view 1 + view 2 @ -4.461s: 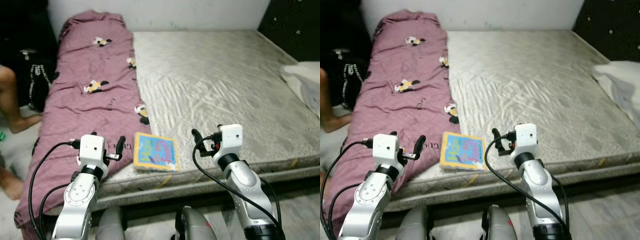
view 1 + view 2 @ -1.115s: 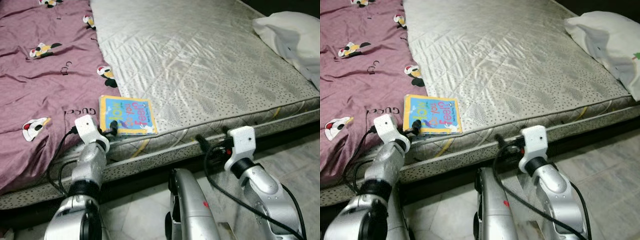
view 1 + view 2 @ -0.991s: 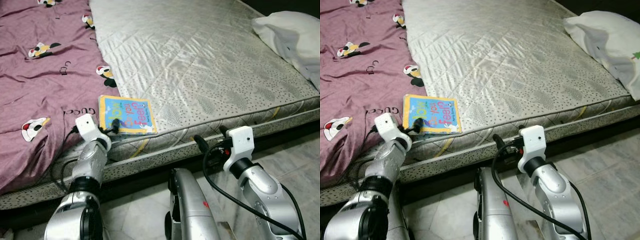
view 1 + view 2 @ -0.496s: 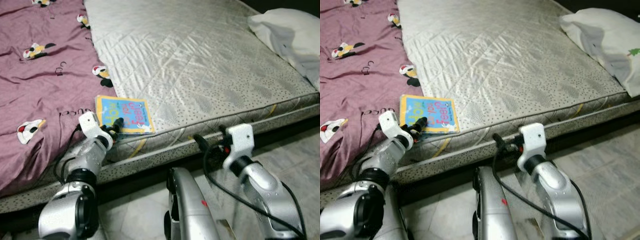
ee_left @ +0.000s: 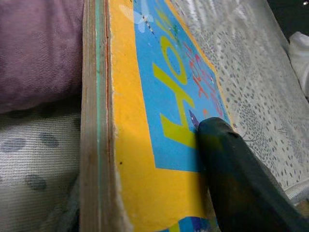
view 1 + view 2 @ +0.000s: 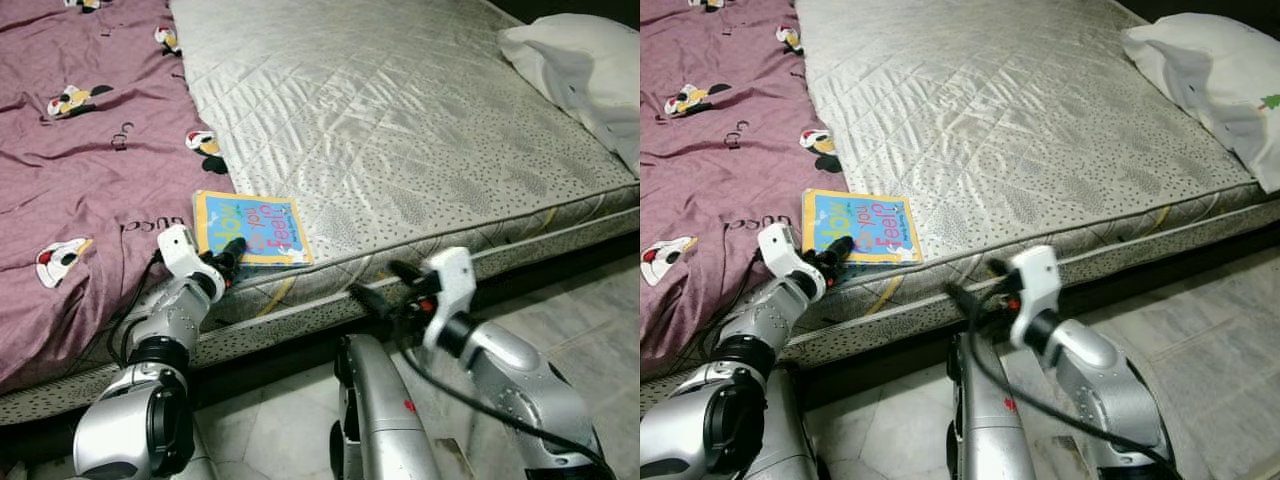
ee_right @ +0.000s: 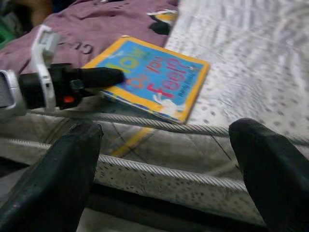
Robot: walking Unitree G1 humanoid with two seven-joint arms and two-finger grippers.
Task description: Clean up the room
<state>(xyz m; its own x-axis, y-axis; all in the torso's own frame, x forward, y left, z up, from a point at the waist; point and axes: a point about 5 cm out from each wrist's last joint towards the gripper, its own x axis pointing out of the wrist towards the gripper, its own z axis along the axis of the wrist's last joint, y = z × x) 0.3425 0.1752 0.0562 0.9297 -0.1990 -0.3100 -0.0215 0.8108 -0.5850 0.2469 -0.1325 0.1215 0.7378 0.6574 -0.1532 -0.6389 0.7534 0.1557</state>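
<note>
At the near edge of the mattress (image 6: 420, 120), beside the purple blanket (image 6: 90, 180), a thin children's board book (image 6: 251, 229) lay flat, cover up. One of its corners touched the blanket; its near side ran almost along the mattress edge.

Left gripper (image 6: 226, 258): positioned at the book's near-left corner. In the left wrist view one black finger (image 5: 231, 174) rested on top of the cover, close to the corner. The second finger was hidden, so it could not be determined whether the fingers were pinching the book or only resting on it.

Right gripper (image 6: 385, 285): held above the height of the mattress and in front of its edge, to the right of the book and apart from it. Its fingers were spread wide, as the right wrist view confirmed, and held nothing.

Governing relation: the book lay directly ahead of the left gripper and in contact with it, with the near edge accessible from the bedside. The left arm was therefore judged the nearer and better placed for pickup. A white pillow (image 6: 575, 60) sat at the far right corner.
</note>
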